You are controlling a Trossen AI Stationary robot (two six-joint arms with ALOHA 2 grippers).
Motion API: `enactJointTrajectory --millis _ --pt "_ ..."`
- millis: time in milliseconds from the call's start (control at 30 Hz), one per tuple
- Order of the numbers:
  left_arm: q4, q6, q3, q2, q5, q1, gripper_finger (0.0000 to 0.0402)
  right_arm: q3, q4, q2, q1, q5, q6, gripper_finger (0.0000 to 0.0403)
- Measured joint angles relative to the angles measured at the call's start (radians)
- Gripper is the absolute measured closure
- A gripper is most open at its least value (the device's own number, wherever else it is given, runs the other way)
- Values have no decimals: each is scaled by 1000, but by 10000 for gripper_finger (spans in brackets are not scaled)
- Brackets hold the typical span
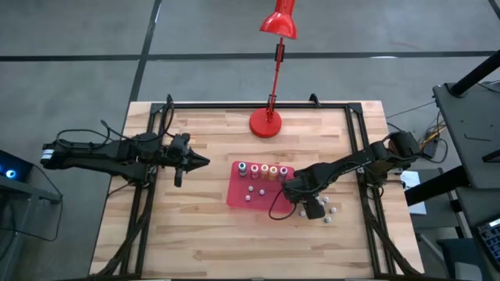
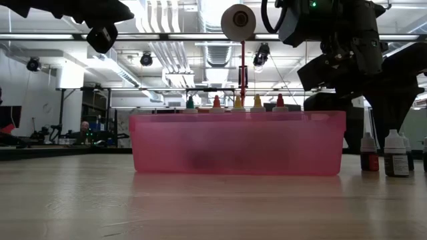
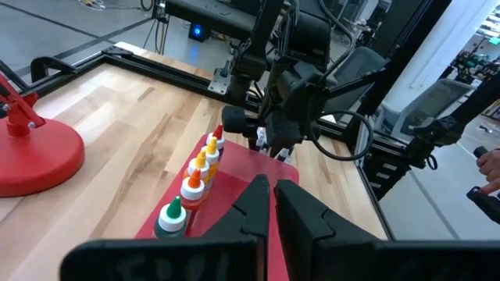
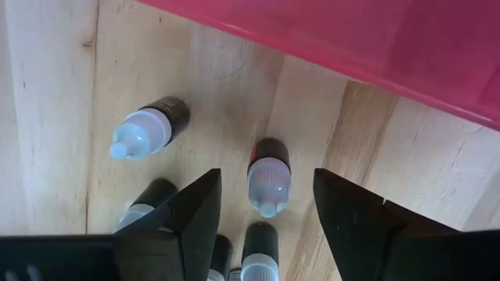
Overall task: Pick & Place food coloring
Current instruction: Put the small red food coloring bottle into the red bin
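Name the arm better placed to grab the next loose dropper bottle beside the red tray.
Right. The right gripper hangs open directly over a white-capped dropper bottle beside the red tray; the left gripper waits, shut, off the tray's other side.

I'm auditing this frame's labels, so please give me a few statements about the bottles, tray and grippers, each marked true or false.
1. Five colour-capped bottles stand in a row in the red tray. True.
2. The right gripper is shut on a bottle. False: it is open, its fingers either side of a white-capped bottle standing on the table.
3. The left gripper hovers over the white-capped bottles. False: it is beside the tray, shut and holding nothing.
4. The red lamp stands on the table. True.
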Motion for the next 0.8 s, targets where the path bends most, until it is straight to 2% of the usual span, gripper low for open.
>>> enactJointTrajectory --millis 333,800 --pt "0 -1 0 0 0 0 402 0 2 0 0 -1 7 216" --pt "0 -2 0 0 0 0 402 1 5 -1 0 -1 0 319"
